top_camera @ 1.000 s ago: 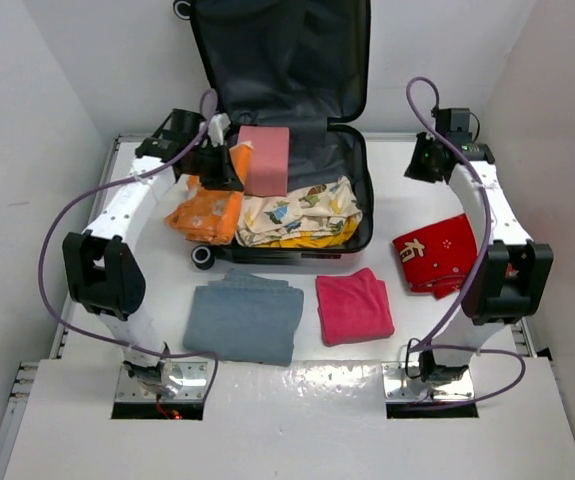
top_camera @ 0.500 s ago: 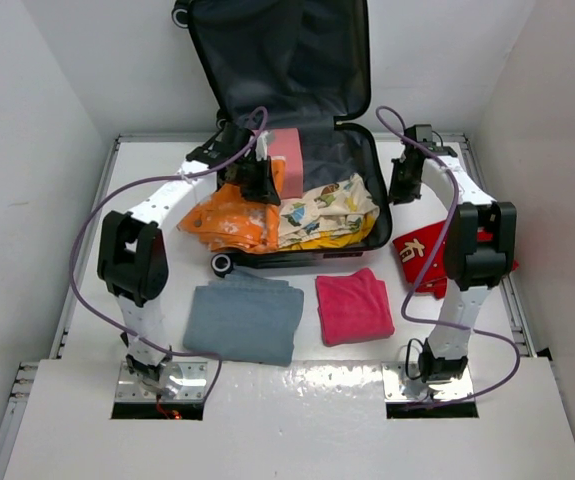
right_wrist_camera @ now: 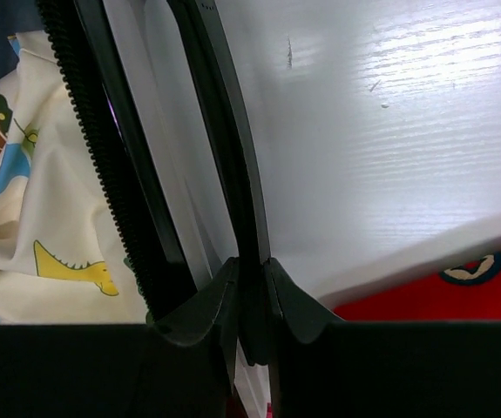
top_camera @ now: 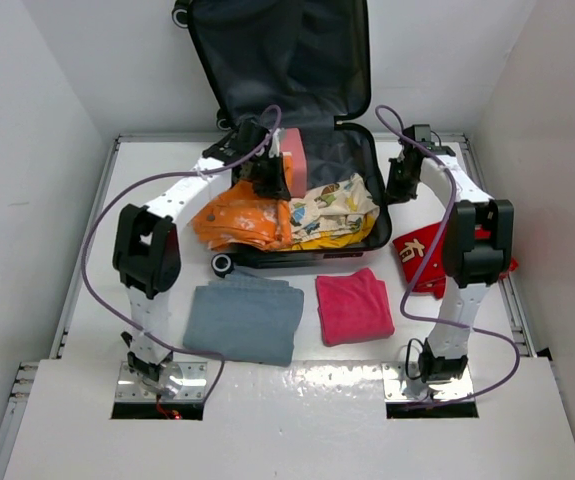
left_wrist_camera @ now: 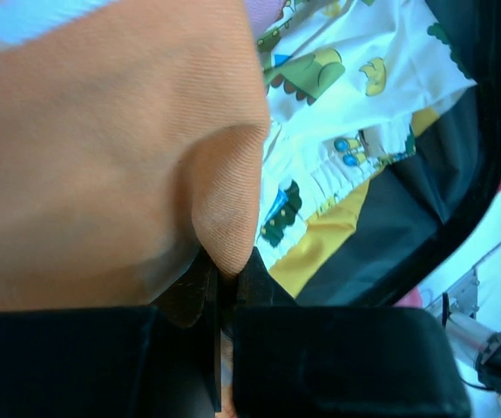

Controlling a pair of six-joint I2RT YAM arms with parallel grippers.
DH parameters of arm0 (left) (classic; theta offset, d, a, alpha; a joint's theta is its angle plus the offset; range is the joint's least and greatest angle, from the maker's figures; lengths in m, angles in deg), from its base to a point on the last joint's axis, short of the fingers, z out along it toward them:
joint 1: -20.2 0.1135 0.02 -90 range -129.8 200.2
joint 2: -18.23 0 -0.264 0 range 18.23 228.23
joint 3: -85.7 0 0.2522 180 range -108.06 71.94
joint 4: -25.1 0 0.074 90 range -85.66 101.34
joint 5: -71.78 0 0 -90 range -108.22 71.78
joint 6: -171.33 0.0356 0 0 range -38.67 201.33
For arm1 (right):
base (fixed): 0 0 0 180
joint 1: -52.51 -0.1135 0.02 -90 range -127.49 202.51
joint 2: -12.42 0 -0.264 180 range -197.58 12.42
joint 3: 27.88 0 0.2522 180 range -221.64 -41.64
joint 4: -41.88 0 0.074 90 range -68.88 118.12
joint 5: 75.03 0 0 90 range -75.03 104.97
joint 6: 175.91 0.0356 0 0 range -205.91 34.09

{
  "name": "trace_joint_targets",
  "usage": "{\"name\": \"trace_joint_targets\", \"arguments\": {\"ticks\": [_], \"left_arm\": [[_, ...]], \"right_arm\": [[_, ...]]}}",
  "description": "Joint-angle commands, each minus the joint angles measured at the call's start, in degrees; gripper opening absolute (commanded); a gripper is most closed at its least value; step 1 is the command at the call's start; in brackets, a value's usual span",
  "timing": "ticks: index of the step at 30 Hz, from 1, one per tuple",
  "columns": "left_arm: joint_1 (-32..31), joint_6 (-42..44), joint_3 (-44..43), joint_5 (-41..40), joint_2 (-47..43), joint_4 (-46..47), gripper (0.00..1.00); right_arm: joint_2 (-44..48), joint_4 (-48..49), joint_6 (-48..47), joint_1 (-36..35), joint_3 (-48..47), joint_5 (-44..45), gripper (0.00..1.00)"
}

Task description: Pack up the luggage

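We read the overhead view from left to right. The left gripper (top_camera: pixel 270 188) reaches in over the left side of the suitcase (top_camera: pixel 287 60). Its jaws are together, pinching a fold of the orange cloth (top_camera: pixel 237 222). The left wrist view confirms this grip (left_wrist_camera: pixel 224 270), with the orange cloth (left_wrist_camera: pixel 102 157) bulging out above the fingers. Most of that cloth drapes over the suitcase's near-left rim, part inside and part hanging out.

On the table (top_camera: pixel 297 410) in front lies a folded grey cloth (top_camera: pixel 244 320). The suitcase stands at the back centre of the table, its lid upright against the rear wall and its base open toward us. Inside it we see a pink folded block (top_camera: pixel 297 150) at the back and a dinosaur-print cloth (top_camera: pixel 332 205) filling the right half. A folded pink towel (top_camera: pixel 354 305) waits just in front of the suitcase.

The right gripper (top_camera: pixel 399 188) sits at the suitcase's right wall. In the right wrist view its jaws (right_wrist_camera: pixel 252 287) are clamped on the black rim (right_wrist_camera: pixel 233 148), apparently to steady the case. A red cloth (top_camera: pixel 435 250) lies on the table to the right.

We judge the step in hand to be loading the orange cloth. The next move calls for carrying it fully inside the rim beside the dinosaur-print cloth, then letting go. Three folded pieces remain outside.
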Motion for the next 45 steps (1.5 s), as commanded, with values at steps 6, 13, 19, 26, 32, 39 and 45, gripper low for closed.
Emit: {"name": "trace_joint_targets", "arguments": {"ticks": [6,13,19,26,32,39,45], "left_arm": [[-9.6,-7.3,-5.6,5.5,7.6,20.8,0.00],[-12.0,-10.9,-8.9,8.2,13.6,28.1,0.00],[-14.5,-13.3,-10.9,6.1,15.5,29.3,0.00],[-14.5,-21.3,-3.8,-4.5,18.8,28.5,0.00],[-12.6,-19.8,-0.2,-5.5,21.5,27.7,0.04],[-12.1,-7.6,4.4,-4.3,18.0,23.6,0.62],[-10.9,9.7,7.8,0.7,3.0,23.9,0.67]], "right_arm": [[-1.8,2.6,5.6,-6.3,-0.4,-9.9,0.18],[-1.3,3.0,6.8,-7.8,0.4,-10.9,0.18],[-1.1,3.8,7.4,-8.3,0.4,-12.0,0.18],[-1.1,4.2,6.5,-9.5,0.2,-12.7,0.19],[0.0,4.2,5.5,-9.3,0.1,-12.9,0.19],[2.9,3.0,2.0,-10.3,-2.7,-13.5,0.26],[9.4,9.9,0.5,-8.9,-2.1,-20.6,0.27]]}}
